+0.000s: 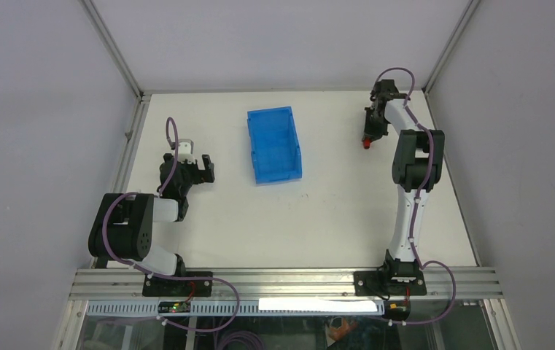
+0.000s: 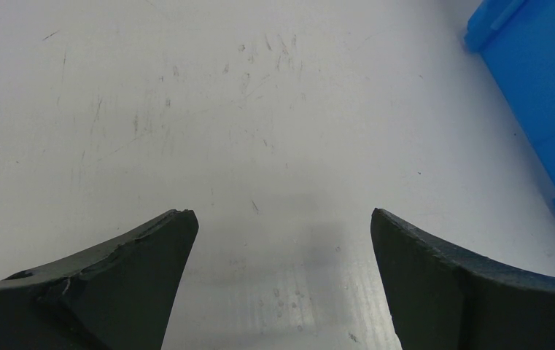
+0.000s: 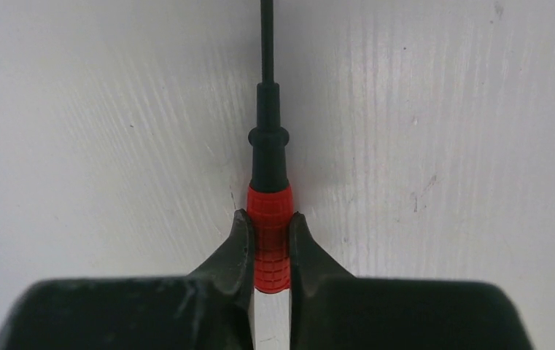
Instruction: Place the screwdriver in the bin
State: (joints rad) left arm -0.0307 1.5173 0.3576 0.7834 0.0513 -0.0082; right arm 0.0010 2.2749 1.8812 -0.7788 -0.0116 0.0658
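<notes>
The blue translucent bin [image 1: 275, 144] stands at the back middle of the table; its corner shows at the right edge of the left wrist view [image 2: 544, 95]. My right gripper [image 1: 367, 140] is at the back right, shut on the screwdriver [image 3: 269, 219]. Both fingers press the red handle, and the black shaft points away from the camera over the table. In the top view only the red handle end [image 1: 366, 144] shows below the gripper. My left gripper [image 1: 198, 169] is open and empty, low over the table to the left of the bin, and shows open in its wrist view [image 2: 284, 219].
Metal frame rails [image 1: 132, 138] run along the table's left, back and right edges, with grey walls beyond. The white tabletop [image 1: 332, 211] lies between the right gripper and the bin.
</notes>
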